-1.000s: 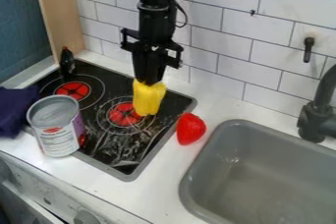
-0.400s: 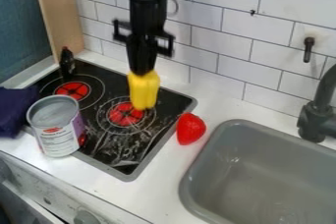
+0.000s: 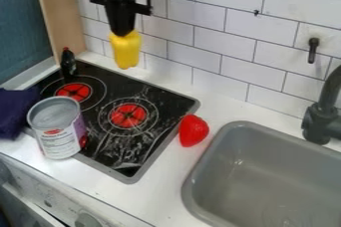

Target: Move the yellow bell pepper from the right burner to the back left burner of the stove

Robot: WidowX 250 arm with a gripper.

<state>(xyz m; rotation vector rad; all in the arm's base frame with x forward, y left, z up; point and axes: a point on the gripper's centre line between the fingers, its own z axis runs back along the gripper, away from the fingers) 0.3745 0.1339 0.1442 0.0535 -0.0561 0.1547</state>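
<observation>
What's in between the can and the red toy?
The black stove is, with part of its round burner. The camera view shows it between the can and the red toy.

The yellow toy hides the tips of the gripper; the right edge crops the sink.
</observation>
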